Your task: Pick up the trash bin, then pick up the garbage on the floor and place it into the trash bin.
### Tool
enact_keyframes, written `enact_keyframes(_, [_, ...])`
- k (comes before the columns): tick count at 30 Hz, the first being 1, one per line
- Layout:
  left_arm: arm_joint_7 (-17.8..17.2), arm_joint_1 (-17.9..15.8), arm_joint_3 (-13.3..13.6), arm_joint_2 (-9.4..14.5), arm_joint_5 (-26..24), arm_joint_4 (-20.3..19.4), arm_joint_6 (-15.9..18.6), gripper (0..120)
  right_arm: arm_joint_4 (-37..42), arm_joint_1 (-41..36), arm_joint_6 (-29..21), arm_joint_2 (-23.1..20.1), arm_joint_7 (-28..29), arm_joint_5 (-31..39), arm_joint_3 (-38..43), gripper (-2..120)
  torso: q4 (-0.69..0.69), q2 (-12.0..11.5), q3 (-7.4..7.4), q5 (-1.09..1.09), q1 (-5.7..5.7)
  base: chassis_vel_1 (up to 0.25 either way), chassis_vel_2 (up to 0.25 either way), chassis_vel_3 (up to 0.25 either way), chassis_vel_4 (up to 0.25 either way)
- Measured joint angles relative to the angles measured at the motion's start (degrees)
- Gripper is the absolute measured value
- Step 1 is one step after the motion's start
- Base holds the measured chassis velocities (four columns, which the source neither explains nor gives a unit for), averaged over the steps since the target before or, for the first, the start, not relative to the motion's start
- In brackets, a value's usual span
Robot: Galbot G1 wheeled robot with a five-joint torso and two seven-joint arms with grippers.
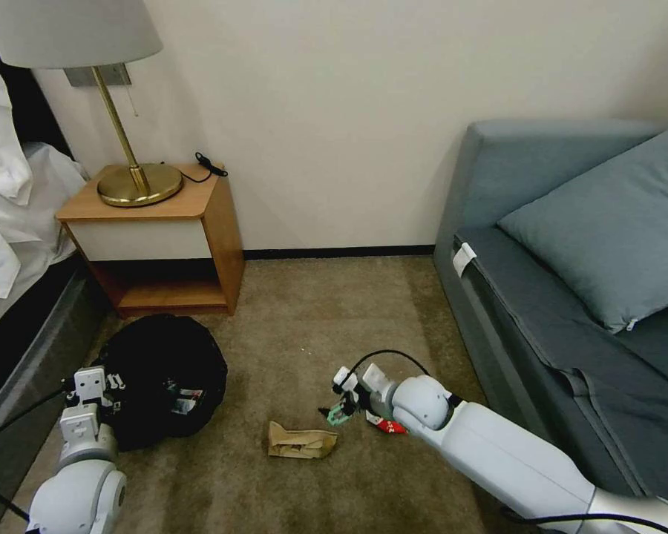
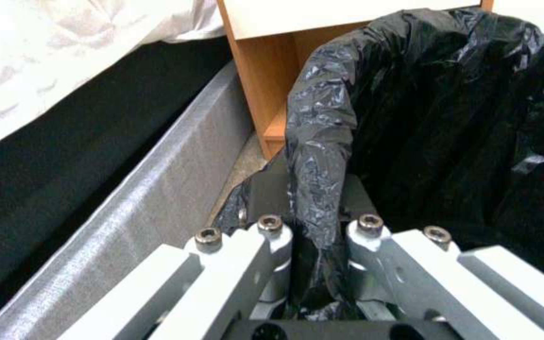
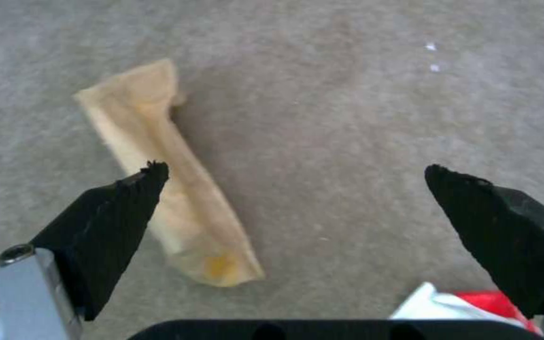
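meanwhile, bin gripped at the rim, right tool wide over the carpet

low on the left, the left tool (image 2: 315, 226) is closed on the rim of the trash bin (image 1: 167, 374), pinching a fold of its crinkly black liner between the fingers (image 2: 271, 236). the bin is held up off the carpet (image 1: 304, 311), just in front of the wooden nightstand (image 1: 163, 230) and beside the grey bed frame (image 2: 127, 198). a couple of small pieces with pale and red print lie inside the bin's dark mouth; what they are cannot be told.

the right tool (image 1: 343, 408) hangs low above the carpet with its black fingertips (image 3: 114, 212) spread wide and nothing between them. the crumpled brown paper bag (image 1: 302, 441) lies flat on the floor just beside it, toward the bin; in the right wrist view the bag (image 3: 171, 189) runs partly under one fingertip, and whether they touch cannot be told. the red-and-white packet (image 1: 386, 424) lies on the carpet right under the right wrist, close to the grey sofa (image 1: 542, 297).

a brass lamp (image 1: 130, 148) stands on the nightstand.
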Motion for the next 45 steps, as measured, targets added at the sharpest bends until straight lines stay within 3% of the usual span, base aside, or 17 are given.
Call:
enact_keyframes(6, [0.0,0.2,-0.2,-0.1,0.1,0.0,-0.2,4,-0.1,0.3,0.0,0.7,-1.3,-0.8,-2.1,100,0.00,0.0,0.00,0.00,0.00,0.000,0.000,0.000,0.000])
enact_keyframes(21, [0.2,0.2,-1.0,0.0,-0.2,0.5,-0.6,4,-6.5,1.0,1.4,7.3,-2.6,-5.5,-7.3,100,0.01,0.0,0.00,-0.01,0.00,0.000,0.000,0.000,0.000])
enact_keyframes(41, [0.3,0.7,-1.6,-0.2,-0.4,0.9,-1.5,4,-13.6,1.4,3.0,11.2,-2.9,-8.3,-8.8,100,0.00,0.0,0.00,0.00,0.00,0.000,0.000,0.000,0.000])
enact_keyframes(45, [0.3,0.9,-1.8,0.2,-0.7,1.1,-1.6,4,-14.3,1.2,3.0,11.5,-2.8,-8.4,-8.9,94,0.01,0.0,0.00,0.00,0.00,0.000,0.000,0.000,0.000])
